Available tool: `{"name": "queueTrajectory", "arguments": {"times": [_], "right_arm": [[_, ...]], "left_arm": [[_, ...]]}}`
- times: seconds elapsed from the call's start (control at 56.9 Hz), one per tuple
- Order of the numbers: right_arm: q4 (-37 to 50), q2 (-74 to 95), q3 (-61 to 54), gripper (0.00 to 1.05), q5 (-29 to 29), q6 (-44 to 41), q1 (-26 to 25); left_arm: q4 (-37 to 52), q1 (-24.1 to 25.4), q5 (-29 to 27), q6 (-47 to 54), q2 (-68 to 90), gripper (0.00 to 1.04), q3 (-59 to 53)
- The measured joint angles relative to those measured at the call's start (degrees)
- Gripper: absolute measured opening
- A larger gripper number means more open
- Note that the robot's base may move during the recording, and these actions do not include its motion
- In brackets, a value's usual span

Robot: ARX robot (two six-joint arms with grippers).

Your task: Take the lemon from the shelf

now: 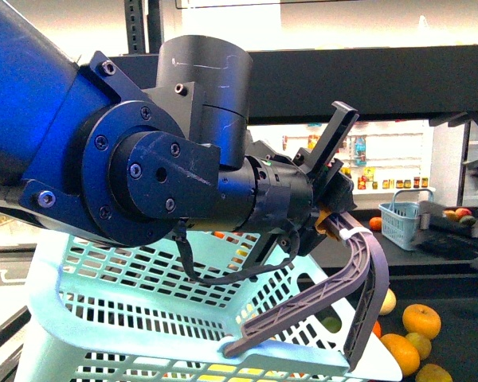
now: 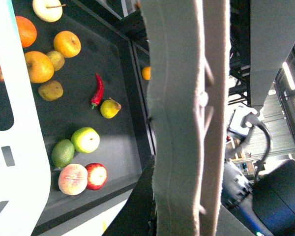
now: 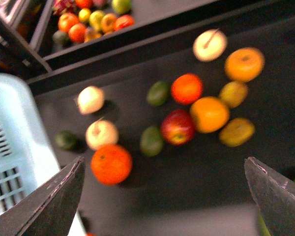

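My left gripper (image 1: 334,208) is shut on the grey basket handle (image 1: 358,274), holding the pale blue basket (image 1: 143,294) in front of the black shelf (image 1: 382,79). The handle (image 2: 182,98) fills the left wrist view and hides the jaws. My right gripper (image 3: 164,196) is open and empty over the shelf's dark tray (image 3: 196,187); the view is blurred. A dull-yellow oval fruit, the lemon (image 3: 236,131), lies among oranges (image 3: 209,114) to one side of the open fingers. It also shows in the left wrist view (image 2: 51,90). A second similar yellow fruit (image 3: 233,93) lies close by.
The tray also holds apples (image 3: 178,127), green fruits (image 3: 151,140), an orange (image 3: 111,163) near the basket's edge (image 3: 14,147), a red chili (image 2: 97,91) and a pear (image 2: 110,108). A further tray holds more fruit (image 3: 88,22). A small basket (image 1: 402,223) stands far right.
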Motion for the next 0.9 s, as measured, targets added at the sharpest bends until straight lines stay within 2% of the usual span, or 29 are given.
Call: {"name": "queueTrajectory", "arguments": {"times": [0.07,0.176,0.246,0.352,0.387,0.457,0.58,0.616,0.686,0.721,0.897], "right_arm": [[4.1,-6.6,-6.1,0.97,-0.4,-2.4,-2.2],[5.3,-20.3,-16.7,0.97,-3.8,-4.9,-3.8],[2.3,-30.0,-23.5,0.97,-6.7,-5.5,-4.9],[-3.6,-45.1,-32.8,0.97,-7.5,-6.5,-7.1],[-2.3,-49.0,-35.8,0.93,-8.5,-7.5,-7.7],[-0.3,-58.8,-42.3,0.82,-9.2,-10.5,-8.0],[-11.1,-77.1,-51.0,0.61,-6.2,-12.9,-4.7],[-14.6,-82.0,-52.5,0.56,-3.7,-13.1,-3.0],[-17.2,-91.7,-55.8,0.42,4.4,-13.5,4.5],[-17.0,-94.8,-57.7,0.33,4.8,-13.9,6.8],[-16.9,-97.2,-61.3,0.02,5.9,-14.3,7.6]], "left_arm": [[0.0,0.0,0.0,0.2,0.0,0.08,0.0],[0.0,-0.1,0.1,0.1,0.0,0.08,0.0],[0.0,-0.1,0.2,-0.1,0.0,0.08,0.0],[0.0,-0.1,0.1,0.1,0.0,0.08,0.0],[0.0,-0.1,0.0,0.1,0.0,0.08,0.0],[0.0,-0.1,0.0,0.1,0.0,0.08,0.0],[0.0,-0.1,0.1,0.1,0.0,0.08,0.0],[0.0,-0.1,0.1,0.1,0.0,0.08,0.0],[0.0,0.0,0.0,0.1,0.0,0.08,0.0],[0.0,0.0,0.0,0.1,0.0,0.08,0.0],[0.0,-0.1,0.1,0.0,0.0,0.08,0.0]]}}
